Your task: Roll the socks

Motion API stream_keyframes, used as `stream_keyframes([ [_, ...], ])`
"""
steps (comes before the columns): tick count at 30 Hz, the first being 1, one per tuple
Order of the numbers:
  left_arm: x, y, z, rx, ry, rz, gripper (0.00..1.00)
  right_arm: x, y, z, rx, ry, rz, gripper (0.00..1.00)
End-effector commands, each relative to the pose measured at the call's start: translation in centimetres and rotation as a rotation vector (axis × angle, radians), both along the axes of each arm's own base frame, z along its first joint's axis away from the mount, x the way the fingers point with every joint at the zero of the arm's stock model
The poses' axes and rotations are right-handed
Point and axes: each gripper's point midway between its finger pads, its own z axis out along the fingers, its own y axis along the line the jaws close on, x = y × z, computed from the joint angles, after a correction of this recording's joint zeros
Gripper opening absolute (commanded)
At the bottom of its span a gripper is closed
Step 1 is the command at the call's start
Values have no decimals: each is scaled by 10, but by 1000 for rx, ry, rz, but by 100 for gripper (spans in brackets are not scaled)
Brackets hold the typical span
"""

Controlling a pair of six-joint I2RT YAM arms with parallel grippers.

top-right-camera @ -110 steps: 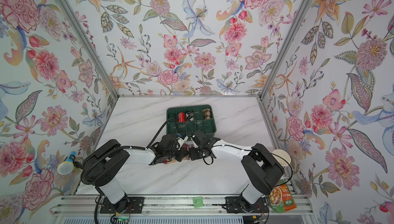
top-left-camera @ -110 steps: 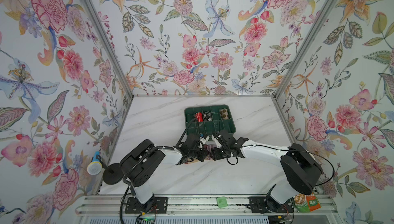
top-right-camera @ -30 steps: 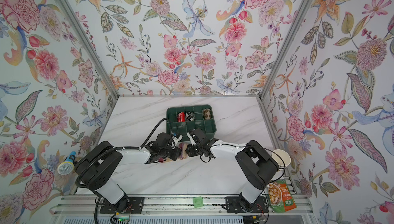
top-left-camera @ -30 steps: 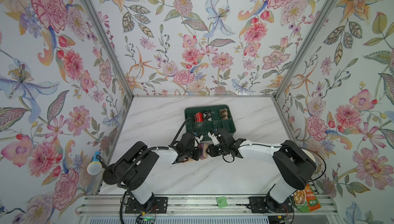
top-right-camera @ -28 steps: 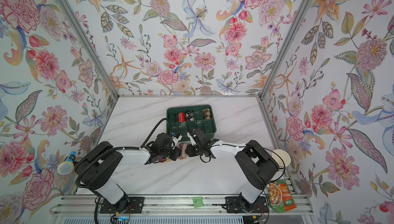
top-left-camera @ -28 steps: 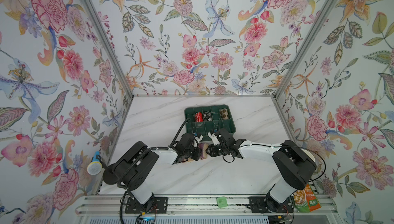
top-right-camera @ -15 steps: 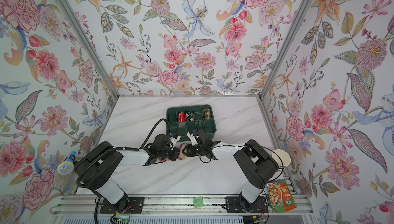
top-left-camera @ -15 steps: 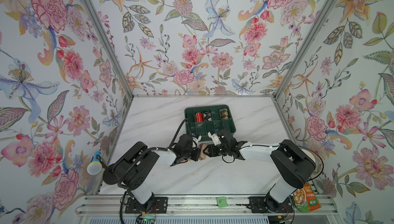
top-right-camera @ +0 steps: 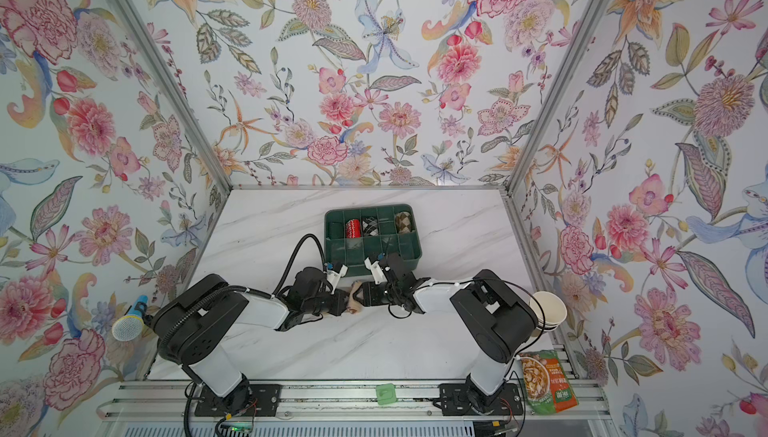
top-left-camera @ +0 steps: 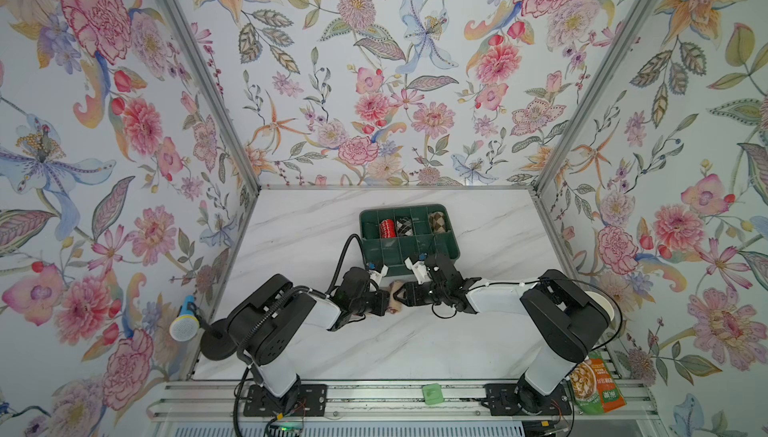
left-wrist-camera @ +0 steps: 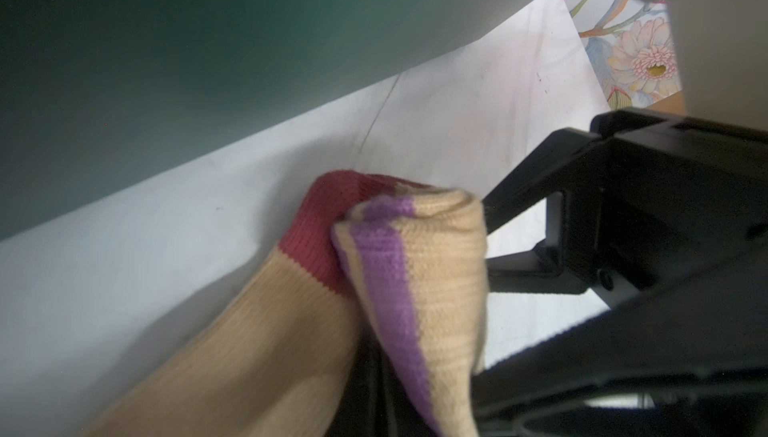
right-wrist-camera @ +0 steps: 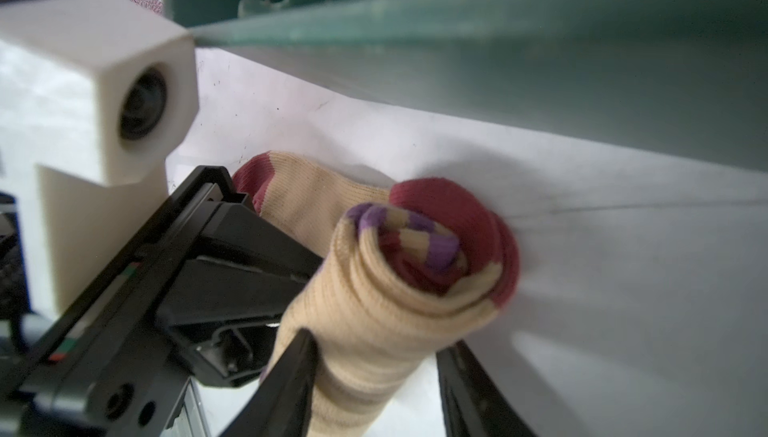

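On the white marble-patterned tabletop (top-left-camera: 299,243), just in front of the near wall of the dark green plastic compartment tray (right-wrist-camera: 540,60): one beige ribbed sock with red cuff and purple bands (right-wrist-camera: 374,289), mostly wound into a loose roll, red and purple at the spiral end. Held between the two arms. Left gripper (top-left-camera: 385,305) closed, pinching the sock from its own side, with beige knit straight out of its mouth in the left wrist view. Right gripper (right-wrist-camera: 380,341) parted and astride the rolled end: one finger against the knit, a sliver of bare table before the other, so no firm hold judged there. Long axis of the sock roughly across the line from gripper to gripper and roughly square to the tray's near wall; too small in both top views to fix closer. Neither arm nearer to speak of, both at the sock, tips almost meeting. Next move, by judgement: closing on the roll or turning it further, with the left as anchor; little clearance on the tray side. Surface smooth, hard, bare around the work, likely slippery under knit. In the tray's far row, three finished rolls: red roll (top-left-camera: 388,229), black-and-white checked roll (top-left-camera: 402,227), brown checked roll (top-left-camera: 436,221). Floral-papered walls (top-left-camera: 374,81) on three sides, close in.
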Motion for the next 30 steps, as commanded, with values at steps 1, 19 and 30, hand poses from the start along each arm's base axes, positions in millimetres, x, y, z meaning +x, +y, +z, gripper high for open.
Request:
stream_keyframes([
  [1, -27, -26, 17, -148, 67, -133, 9, 1, -3, -22, -33, 28, -32, 49],
  [19, -39, -58, 22, -271, 111, -184, 7, -4, 7, -15, -14, 17, 6, 25],
  [30, -43, -58, 8, -218, 129, -198, 9, -12, -4, -30, -237, 3, 49, 0],
])
